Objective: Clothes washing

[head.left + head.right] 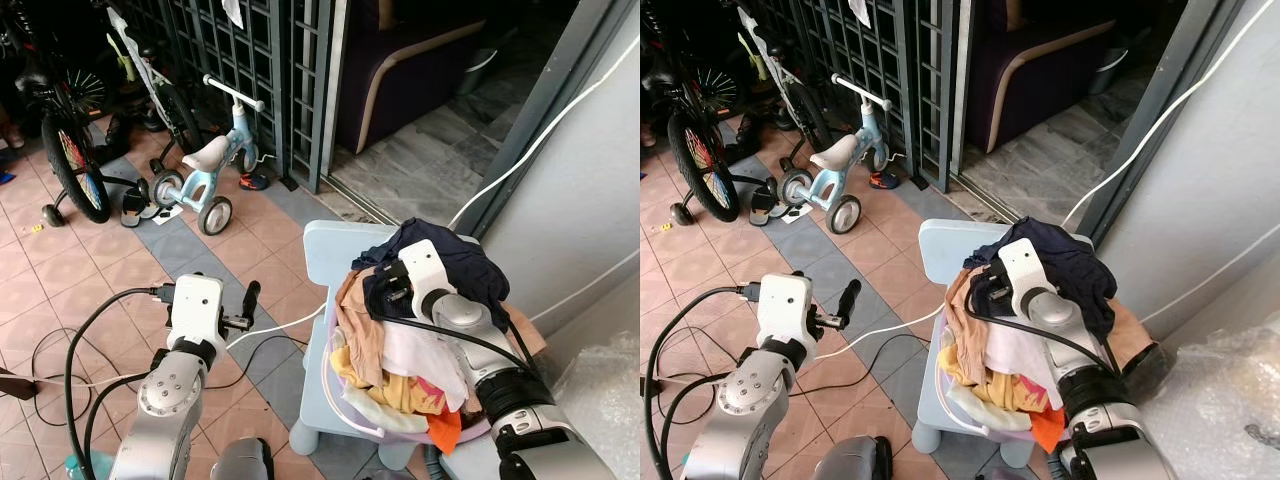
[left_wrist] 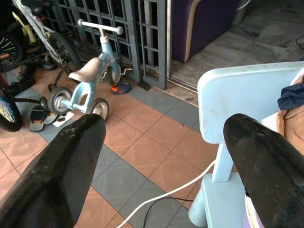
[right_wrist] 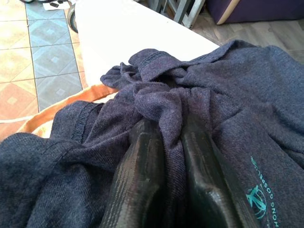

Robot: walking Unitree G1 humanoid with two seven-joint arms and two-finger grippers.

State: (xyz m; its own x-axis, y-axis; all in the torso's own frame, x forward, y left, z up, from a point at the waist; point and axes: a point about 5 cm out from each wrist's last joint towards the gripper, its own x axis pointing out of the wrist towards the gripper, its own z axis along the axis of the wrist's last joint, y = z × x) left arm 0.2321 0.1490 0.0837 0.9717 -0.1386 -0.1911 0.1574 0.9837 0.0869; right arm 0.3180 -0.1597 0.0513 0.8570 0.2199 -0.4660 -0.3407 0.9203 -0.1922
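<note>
i'm pinching a fold of the navy garment [image 3: 247,95] with the right gripper [image 3: 166,137], fingers clenched on the fabric. it's sitting on top of the clothes pile [image 1: 400,370] heaped on the pale blue chair [image 1: 330,250]. left gripper [image 2: 161,156] is hanging released over the tiled floor [image 1: 80,270] beside the chair, nothing between its fingers.

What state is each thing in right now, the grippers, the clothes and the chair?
Right gripper: shut, pinching a fold of the navy garment.
Left gripper: open, holding nothing, raised over the tiled floor.
Laundry pile: heaped in a basket on the light blue chair.
Chair: upright.
</note>
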